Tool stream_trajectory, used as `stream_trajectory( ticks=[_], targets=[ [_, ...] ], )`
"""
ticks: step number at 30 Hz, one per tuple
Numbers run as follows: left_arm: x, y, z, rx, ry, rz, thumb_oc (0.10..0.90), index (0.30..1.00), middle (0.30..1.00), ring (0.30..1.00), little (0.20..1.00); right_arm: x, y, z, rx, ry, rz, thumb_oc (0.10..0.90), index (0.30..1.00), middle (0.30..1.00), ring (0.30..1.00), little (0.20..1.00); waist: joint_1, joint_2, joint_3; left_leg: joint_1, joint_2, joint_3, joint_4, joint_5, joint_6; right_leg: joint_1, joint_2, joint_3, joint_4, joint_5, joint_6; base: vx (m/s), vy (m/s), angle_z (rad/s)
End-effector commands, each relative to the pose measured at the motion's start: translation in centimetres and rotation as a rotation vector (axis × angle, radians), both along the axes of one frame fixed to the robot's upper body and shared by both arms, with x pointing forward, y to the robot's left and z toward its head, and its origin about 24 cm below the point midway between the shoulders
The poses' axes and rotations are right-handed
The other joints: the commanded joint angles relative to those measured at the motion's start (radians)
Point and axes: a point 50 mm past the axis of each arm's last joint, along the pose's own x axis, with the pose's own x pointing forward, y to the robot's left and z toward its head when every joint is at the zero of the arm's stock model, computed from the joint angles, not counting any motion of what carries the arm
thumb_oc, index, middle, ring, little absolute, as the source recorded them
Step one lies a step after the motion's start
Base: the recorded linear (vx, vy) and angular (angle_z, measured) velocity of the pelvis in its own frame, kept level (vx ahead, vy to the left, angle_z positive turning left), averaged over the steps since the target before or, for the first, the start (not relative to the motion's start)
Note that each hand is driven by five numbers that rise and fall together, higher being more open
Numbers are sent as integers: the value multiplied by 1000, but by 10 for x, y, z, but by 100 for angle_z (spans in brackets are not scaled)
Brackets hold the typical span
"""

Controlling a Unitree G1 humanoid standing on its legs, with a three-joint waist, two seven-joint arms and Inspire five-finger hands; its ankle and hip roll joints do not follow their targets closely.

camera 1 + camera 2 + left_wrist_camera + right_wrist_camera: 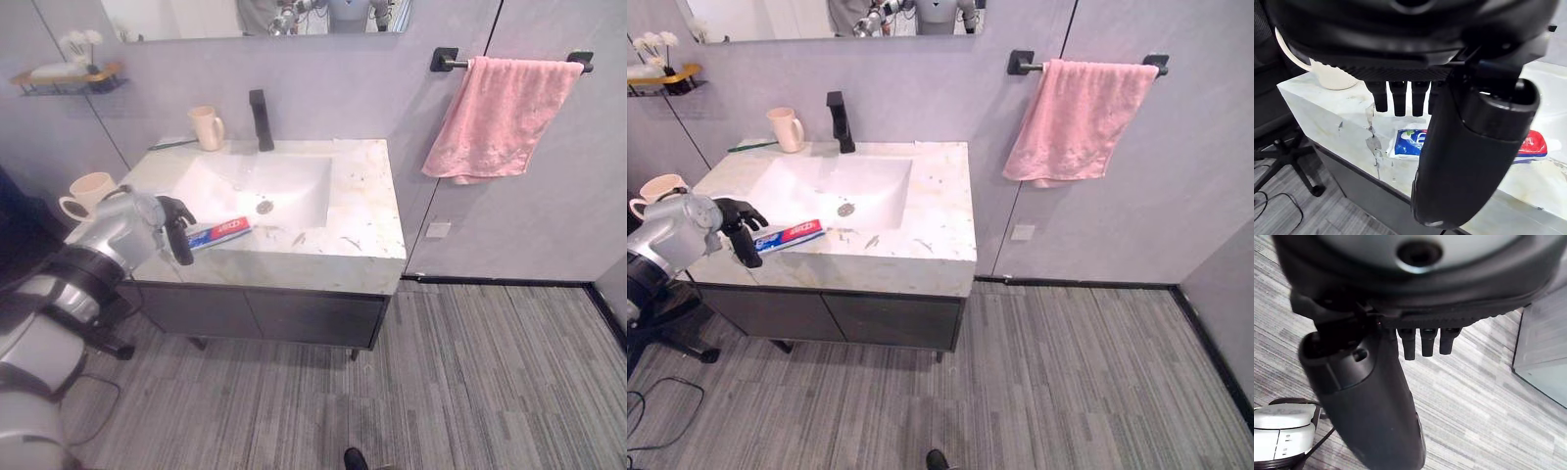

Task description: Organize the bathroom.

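One toothpaste tube point(790, 235) flat on the vanity counter point(931, 235), just beyond the left hand's point(737, 223) straight, spread, empty fingers point(1399, 102)

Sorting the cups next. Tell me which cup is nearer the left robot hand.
The cup at the counter's left edge, just behind the left robot hand. The other cup stands at the back, beside the faucet.

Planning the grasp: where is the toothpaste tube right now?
The toothpaste tube lies on the vanity counter's front left edge, beside the sink basin, just past the left hand.
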Motion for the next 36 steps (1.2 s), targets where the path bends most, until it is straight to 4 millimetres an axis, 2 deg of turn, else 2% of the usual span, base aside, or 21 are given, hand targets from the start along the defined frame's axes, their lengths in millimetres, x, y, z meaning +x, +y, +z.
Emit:
stream_trajectory(
  ticks=[1,14,33,35,36],
  targets=[
    [-5,24,100,139,-331,98,800,900,900,900,900,-22,-42,15,-137,91,33,800,900,900,900,900,-9,21,-14,-48,-6,-49,1,-21,-9,-23,12,-7,100,-87,113,0,0,0],
    [-6,23,110,146,-354,102,800,900,900,900,900,-20,-43,15,-139,80,34,800,900,900,900,900,-10,22,1,-56,-2,-51,6,-18,-13,-29,13,-12,108,-96,108,0,0,0],
    [-5,19,106,151,-334,85,800,900,900,900,900,-19,-44,15,-134,74,38,800,900,900,900,900,-16,21,11,-55,-3,-46,8,-19,-14,-28,12,-12,111,-99,109,0,0,0],
    [-4,18,105,150,-331,84,762,844,844,844,844,-19,-44,15,-132,73,37,800,900,900,900,900,-16,21,12,-55,-3,-46,10,-20,-14,-27,12,-12,111,-99,109,0,0,0],
    [-4,18,105,151,-329,84,762,844,844,844,844,-18,-43,15,-132,72,37,800,900,900,900,900,-16,21,12,-54,-3,-46,9,-20,-13,-26,12,-12,111,-99,109,0,0,0]
  ],
)
